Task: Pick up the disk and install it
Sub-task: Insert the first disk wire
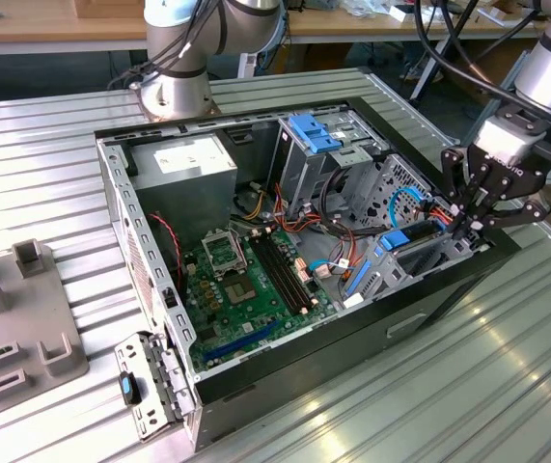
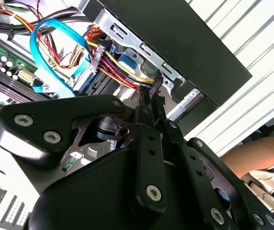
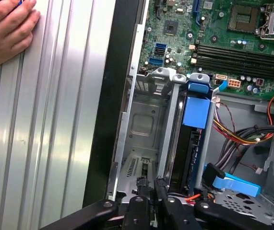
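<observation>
Now | gripper (image 1: pixel 470 224) hovered at the case's right edge, fingers apparently pinched together on a cable | disk (image 3: pixel 193 139) sat just beside, edge-on in bay.

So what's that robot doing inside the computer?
A robot arm's gripper hangs over the drive bay at the edge of the open computer case, on the exterior view's right. The disk in its blue carrier looks slotted into the bay, just beside the gripper. A person's hand rests on the ribbed table nearby.
</observation>
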`<action>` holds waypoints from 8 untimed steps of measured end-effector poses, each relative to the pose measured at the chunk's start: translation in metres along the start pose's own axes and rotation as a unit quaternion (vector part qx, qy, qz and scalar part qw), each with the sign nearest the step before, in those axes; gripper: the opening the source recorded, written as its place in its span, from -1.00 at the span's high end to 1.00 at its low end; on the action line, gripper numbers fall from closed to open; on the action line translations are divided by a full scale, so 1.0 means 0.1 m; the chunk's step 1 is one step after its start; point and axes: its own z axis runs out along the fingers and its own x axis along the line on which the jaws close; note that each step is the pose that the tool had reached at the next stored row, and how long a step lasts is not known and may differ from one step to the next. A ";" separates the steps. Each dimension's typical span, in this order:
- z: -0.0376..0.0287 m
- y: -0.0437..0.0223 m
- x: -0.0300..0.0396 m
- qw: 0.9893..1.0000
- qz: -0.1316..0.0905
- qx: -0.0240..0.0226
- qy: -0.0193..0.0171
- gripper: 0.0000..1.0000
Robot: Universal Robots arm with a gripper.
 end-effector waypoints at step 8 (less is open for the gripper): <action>-0.037 0.049 -0.007 1.000 0.004 0.000 0.000 0.67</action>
